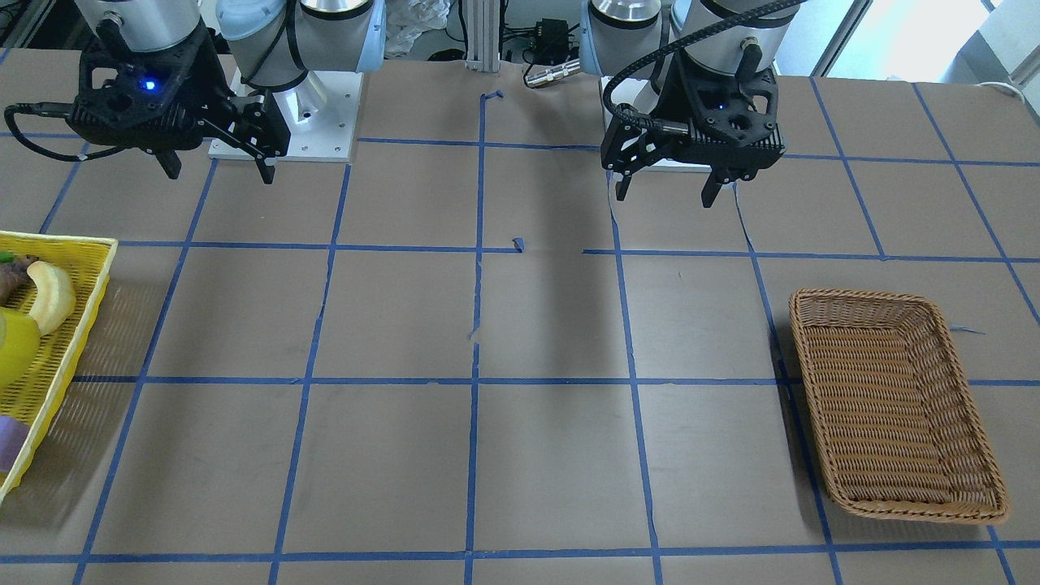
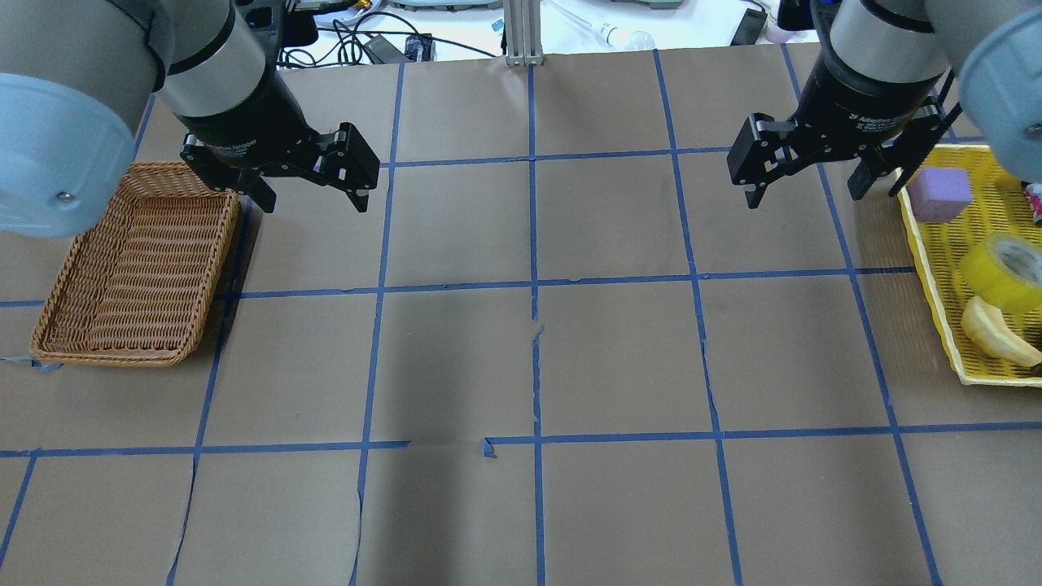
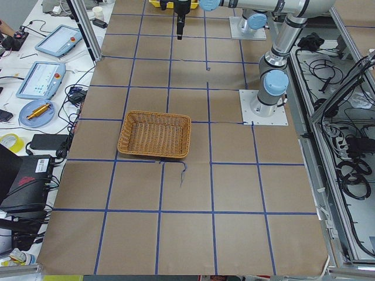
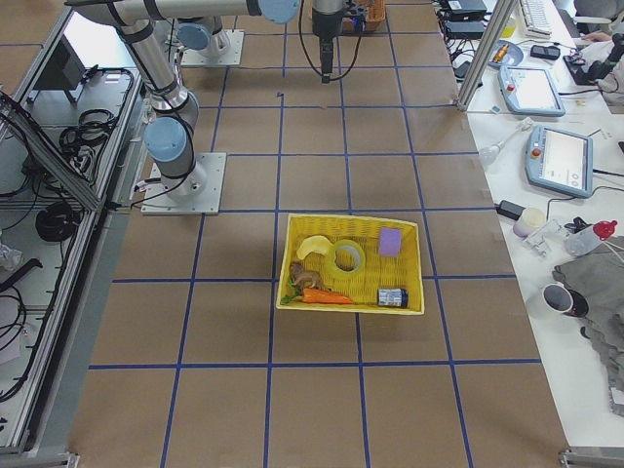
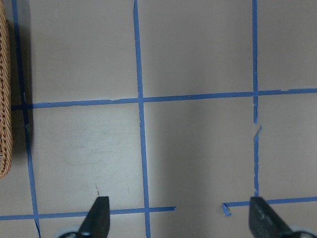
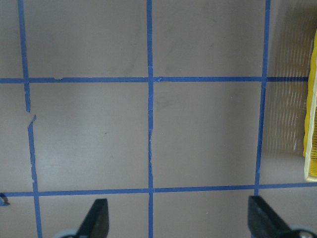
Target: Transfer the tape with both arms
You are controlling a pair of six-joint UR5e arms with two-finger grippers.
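Observation:
The tape (image 2: 1003, 268), a yellow roll with a white core, lies in the yellow basket (image 2: 936, 268) at the table's right end, next to a banana (image 2: 997, 334). It also shows in the exterior right view (image 4: 346, 256) and partly at the left edge of the front view (image 1: 15, 348). My right gripper (image 2: 804, 195) hangs open and empty above the table, just left of the yellow basket. My left gripper (image 2: 313, 199) hangs open and empty beside the far right corner of the wicker basket (image 2: 130, 260). Both wrist views show spread fingertips (image 5: 99, 210) (image 6: 99, 210) over bare paper and the edge of a basket.
The yellow basket also holds a purple block (image 2: 939, 195), a carrot (image 4: 327, 297) and a small dark bottle (image 4: 393, 296). The brown wicker basket (image 1: 894, 406) has nothing in it. Blue tape lines mark a grid on the brown paper table.

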